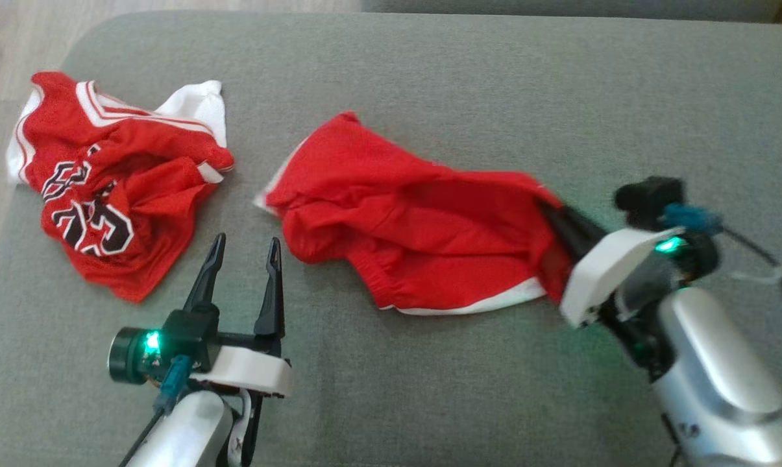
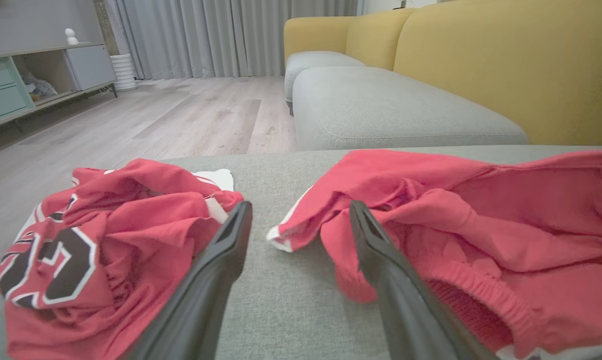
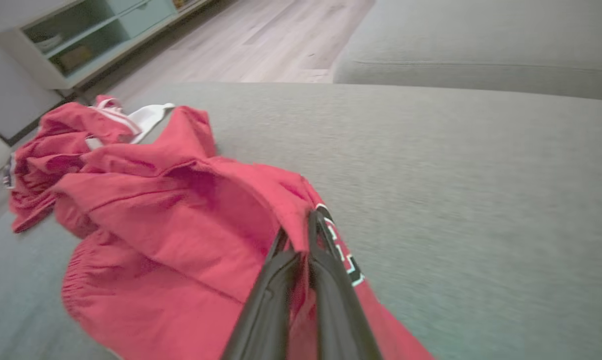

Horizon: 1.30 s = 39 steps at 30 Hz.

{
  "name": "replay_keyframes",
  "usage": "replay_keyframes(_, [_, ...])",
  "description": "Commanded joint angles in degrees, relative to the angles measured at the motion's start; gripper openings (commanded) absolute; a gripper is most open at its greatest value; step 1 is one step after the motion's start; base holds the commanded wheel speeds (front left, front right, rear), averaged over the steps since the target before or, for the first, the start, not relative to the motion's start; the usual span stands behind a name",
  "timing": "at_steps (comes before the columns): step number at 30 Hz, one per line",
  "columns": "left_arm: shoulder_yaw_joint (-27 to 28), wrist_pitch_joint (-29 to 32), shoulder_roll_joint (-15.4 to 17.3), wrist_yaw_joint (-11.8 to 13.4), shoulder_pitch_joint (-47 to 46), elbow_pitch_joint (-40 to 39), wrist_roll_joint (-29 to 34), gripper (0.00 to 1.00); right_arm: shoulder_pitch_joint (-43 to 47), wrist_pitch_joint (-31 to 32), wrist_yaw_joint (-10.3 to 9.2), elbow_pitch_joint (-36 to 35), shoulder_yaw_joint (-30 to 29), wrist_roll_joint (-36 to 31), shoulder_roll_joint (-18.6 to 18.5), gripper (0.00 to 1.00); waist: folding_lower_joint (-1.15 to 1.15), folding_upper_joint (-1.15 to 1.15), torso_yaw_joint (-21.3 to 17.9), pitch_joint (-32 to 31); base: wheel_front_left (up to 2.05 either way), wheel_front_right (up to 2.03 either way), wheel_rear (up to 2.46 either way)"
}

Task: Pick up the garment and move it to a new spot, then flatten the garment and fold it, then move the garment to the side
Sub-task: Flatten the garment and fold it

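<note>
Red shorts (image 1: pixel 403 227) with white trim lie crumpled across the middle of the grey cushion (image 1: pixel 494 97). My right gripper (image 1: pixel 557 224) is shut on their right edge, its dark fingers partly buried in the cloth. In the right wrist view the fingers (image 3: pixel 325 270) pinch a fold of the shorts (image 3: pixel 181 210) beside a small black and white emblem. My left gripper (image 1: pixel 247 240) stands open just left of the shorts, nothing between its fingers. In the left wrist view it (image 2: pixel 301 206) points at the gap between the shorts (image 2: pixel 480 215) and a jersey.
A crumpled red jersey (image 1: pixel 105 188) with black and white lettering lies at the cushion's left edge, also seen as the jersey (image 2: pixel 106 225) left of my left fingers. Beyond are a yellow sofa (image 2: pixel 505 60), wooden floor (image 2: pixel 181 115) and a pale cabinet (image 2: pixel 11 85).
</note>
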Motion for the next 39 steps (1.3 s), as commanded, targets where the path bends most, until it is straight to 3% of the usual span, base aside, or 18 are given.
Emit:
replay_keyframes(1, [2.3,-0.5,1.2,-0.3,-1.3,-1.5,-0.6,1.0,-0.2,0.8,-0.04,-2.7,-1.8,-1.0,-0.5,0.0,0.0,0.0,-0.6,0.0,0.0,0.0,0.0])
replay_keyframes(11, [0.9,0.3,0.9,-1.1,-3.1,-1.1,-0.2,1.0,-6.3,0.8,-0.04,4.6,-9.0,0.7,-2.1,0.0,0.0,0.0,-0.3,1.8,0.0,0.0,0.0])
replay_keyframes(18, [0.1,0.2,0.4,-1.6,-4.4,-0.4,0.1,1.0,-13.5,-5.6,-0.04,17.8,-11.4,3.3,-5.3,0.0,0.0,0.0,1.1,3.8,0.0,0.0,0.0])
replay_keyframes(20, [0.0,0.1,0.3,-1.6,-4.5,-0.2,0.0,1.0,-14.4,-7.0,-0.04,21.1,-12.0,3.6,-6.1,0.51,0.0,0.0,1.2,3.9,0.0,0.0,0.0])
replay_keyframes(21, [0.0,0.1,0.3,-1.6,-4.6,0.0,0.0,1.0,-14.8,-8.0,-0.04,22.4,-12.2,3.7,-6.3,1.0,0.0,0.0,1.2,3.9,0.0,0.0,0.0])
replay_keyframes(26, [0.2,-0.1,0.3,-1.6,-4.3,0.6,-0.2,1.0,-14.5,-14.1,-0.04,26.3,-13.2,4.8,-6.9,1.0,0.0,0.0,0.6,3.0,0.0,0.0,0.0])
replay_keyframes(30, [0.4,-0.2,0.7,-1.4,-3.7,0.7,-0.2,1.0,-12.3,-19.9,-0.04,25.3,-13.3,4.9,-7.3,1.0,0.0,0.0,-0.5,1.7,0.0,0.0,0.0])
replay_keyframes(36, [0.8,0.0,2.0,-0.6,-2.6,-0.1,-0.3,1.0,-7.5,-26.6,-0.04,19.4,-17.2,-1.3,-7.6,1.0,0.0,0.0,-2.0,-0.3,0.0,0.0,0.0])
replay_keyframes(39, [1.4,0.2,2.6,0.0,-1.7,-0.8,-0.9,1.0,-3.2,-27.3,-0.04,12.3,-19.6,-5.9,-5.3,1.0,0.0,0.0,-2.6,-1.1,0.0,0.0,0.0])
